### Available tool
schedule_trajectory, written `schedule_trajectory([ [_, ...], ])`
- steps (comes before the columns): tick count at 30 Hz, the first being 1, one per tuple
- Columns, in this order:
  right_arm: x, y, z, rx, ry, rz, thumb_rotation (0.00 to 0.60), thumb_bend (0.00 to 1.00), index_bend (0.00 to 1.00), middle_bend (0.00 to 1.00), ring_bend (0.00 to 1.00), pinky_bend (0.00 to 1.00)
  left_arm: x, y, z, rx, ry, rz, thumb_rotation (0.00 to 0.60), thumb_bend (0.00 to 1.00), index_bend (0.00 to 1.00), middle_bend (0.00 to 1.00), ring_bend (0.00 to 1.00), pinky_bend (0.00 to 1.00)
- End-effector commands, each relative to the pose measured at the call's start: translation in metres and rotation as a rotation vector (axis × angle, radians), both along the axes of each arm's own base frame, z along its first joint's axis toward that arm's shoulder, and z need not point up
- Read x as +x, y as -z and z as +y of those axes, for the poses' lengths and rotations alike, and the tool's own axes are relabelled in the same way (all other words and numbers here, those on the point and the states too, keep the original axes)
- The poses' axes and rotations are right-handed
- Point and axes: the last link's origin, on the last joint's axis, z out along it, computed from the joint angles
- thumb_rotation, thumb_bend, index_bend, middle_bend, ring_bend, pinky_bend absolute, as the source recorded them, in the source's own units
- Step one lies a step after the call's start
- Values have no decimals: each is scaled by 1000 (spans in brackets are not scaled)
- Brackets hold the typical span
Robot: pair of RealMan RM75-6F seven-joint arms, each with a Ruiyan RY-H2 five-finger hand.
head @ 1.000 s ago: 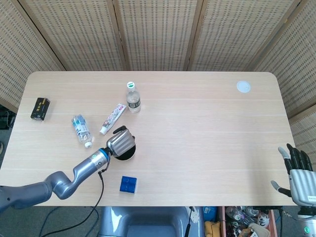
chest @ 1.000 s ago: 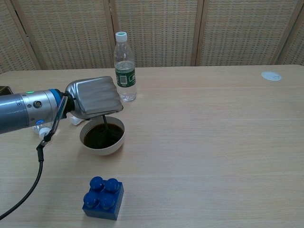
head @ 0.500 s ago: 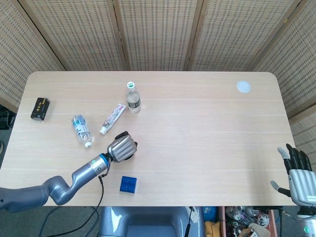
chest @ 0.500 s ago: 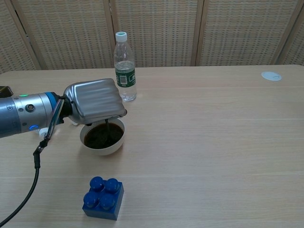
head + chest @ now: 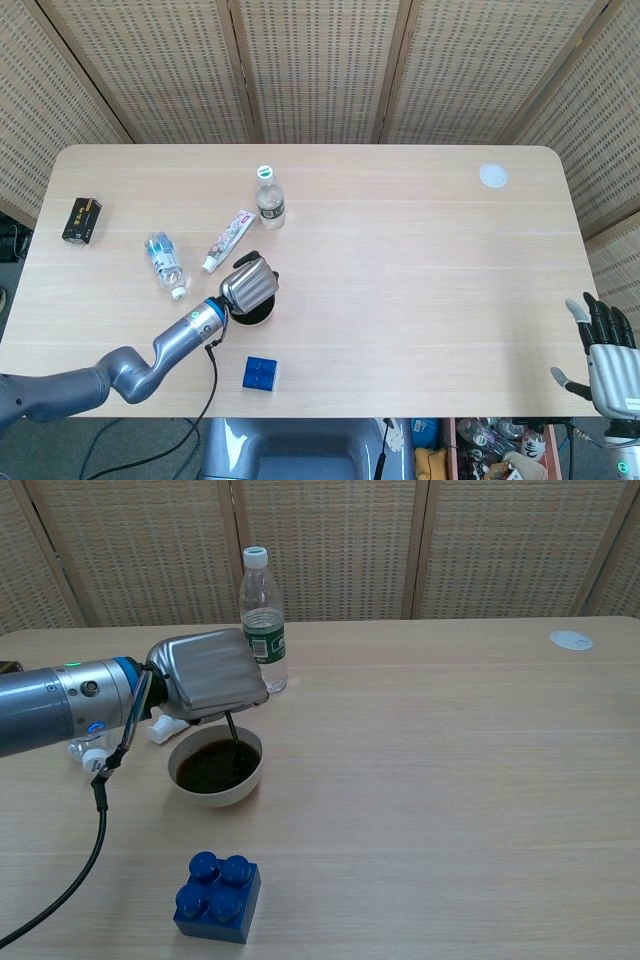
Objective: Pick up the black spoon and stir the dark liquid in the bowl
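Observation:
A white bowl [image 5: 217, 785] of dark liquid [image 5: 212, 768] stands on the table's near left; in the head view the bowl [image 5: 255, 314] is mostly hidden under my left hand [image 5: 249, 284]. That hand [image 5: 210, 673] hovers just above the bowl and holds the black spoon [image 5: 231, 727], whose thin handle runs down into the liquid. The fingers themselves are hidden beneath the hand's silver back. My right hand [image 5: 610, 354] rests off the table's near right corner, fingers spread, holding nothing.
A blue block [image 5: 217, 897] lies in front of the bowl. An upright water bottle [image 5: 262, 622] stands behind it. A toothpaste tube [image 5: 228, 240], a lying bottle [image 5: 166, 264] and a black box [image 5: 82, 220] sit to the left. A white disc [image 5: 493, 176] lies far right.
My left hand has swung over the bowl with the spoon, dipping lower toward the near side half a second ago, and is now back up and further away. The right hand has stayed still.

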Motion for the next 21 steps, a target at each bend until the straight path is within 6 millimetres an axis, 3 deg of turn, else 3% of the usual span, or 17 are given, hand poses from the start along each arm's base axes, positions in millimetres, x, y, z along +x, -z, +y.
schedule_trajectory([
  [1, 1, 0, -1, 2, -4, -1, 600, 146, 91, 50, 0, 0, -6, -4, -3, 1, 0, 9, 600, 521, 643, 843, 787, 757],
  [10, 2, 1, -1, 5, -8, -2, 600, 146, 90, 50, 0, 0, -23, -14, -18, -38, -30, 15, 600, 521, 643, 843, 787, 757],
  [21, 1, 0, 1, 1, -5, -1, 600, 146, 90, 50, 0, 0, -2, -5, -22, -56, 6, -21, 600, 520, 645, 843, 787, 757],
])
